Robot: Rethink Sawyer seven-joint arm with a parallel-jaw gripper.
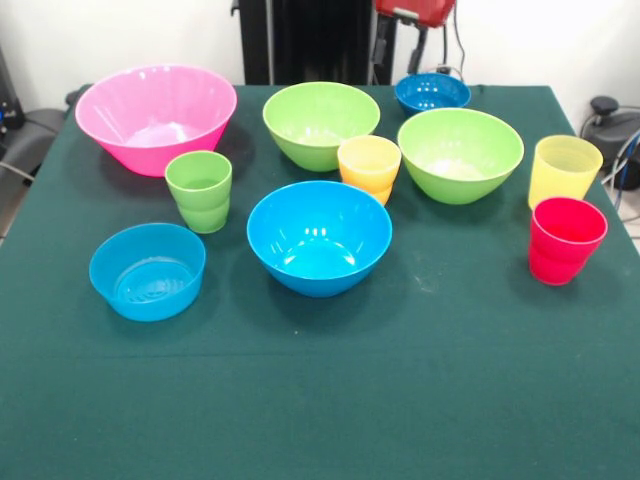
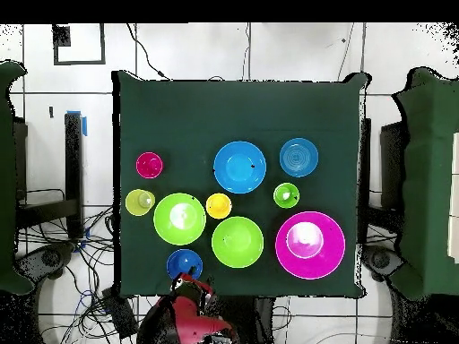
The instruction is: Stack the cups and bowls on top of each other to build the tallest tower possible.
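All cups and bowls stand apart and upright on the green table (image 1: 320, 400). The large pink bowl (image 1: 155, 115) is at the far left. Two lime green bowls (image 1: 320, 122) (image 1: 460, 152) are in the back row, with the small dark blue bowl (image 1: 432, 93) behind them. The bright blue bowl (image 1: 318, 235) is in the middle and the shallow light blue bowl (image 1: 147, 270) at the near left. The green cup (image 1: 199, 190), orange-yellow cup (image 1: 368, 167), pale yellow cup (image 1: 564, 170) and red cup (image 1: 565, 240) stand among them. My red arm (image 2: 190, 309) is drawn back beside the dark blue bowl (image 2: 184, 264).
The robot's black pedestal (image 1: 305, 40) stands behind the table's far edge. Cables and dark equipment (image 1: 610, 125) lie off the table's sides. The nearest quarter of the table holds no objects.
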